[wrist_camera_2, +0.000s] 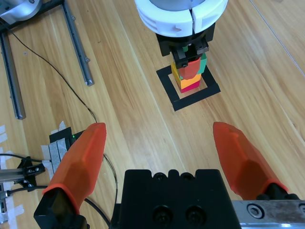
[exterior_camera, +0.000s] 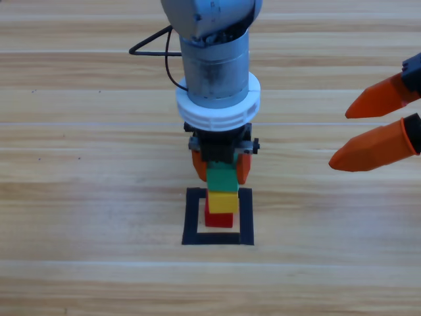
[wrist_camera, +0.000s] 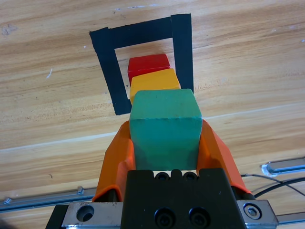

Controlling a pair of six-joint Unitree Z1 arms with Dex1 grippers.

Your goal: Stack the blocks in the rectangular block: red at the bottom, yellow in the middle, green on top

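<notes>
Stacking nearly complete: left gripper (wrist_camera: pixel 165 143) pinches small teal-green cube (wrist_camera: pixel 164 129) atop yellow cube (wrist_camera: pixel 155 84) and red cube (wrist_camera: pixel 148 62) within black tape outline (wrist_camera: pixel 107 57); release remains, right gripper (exterior_camera: pixel 375 128) spread near wooden table (exterior_camera: pixel 79 197) right edge.

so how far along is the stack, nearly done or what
Nearly done. The red cube sits inside the black tape outline with the yellow cube on top of it. In hand: the left gripper is shut on the green cube, holding it at the top of the stack. Left to do: open the jaws and lift clear. The right gripper waits open at the right edge.
</notes>
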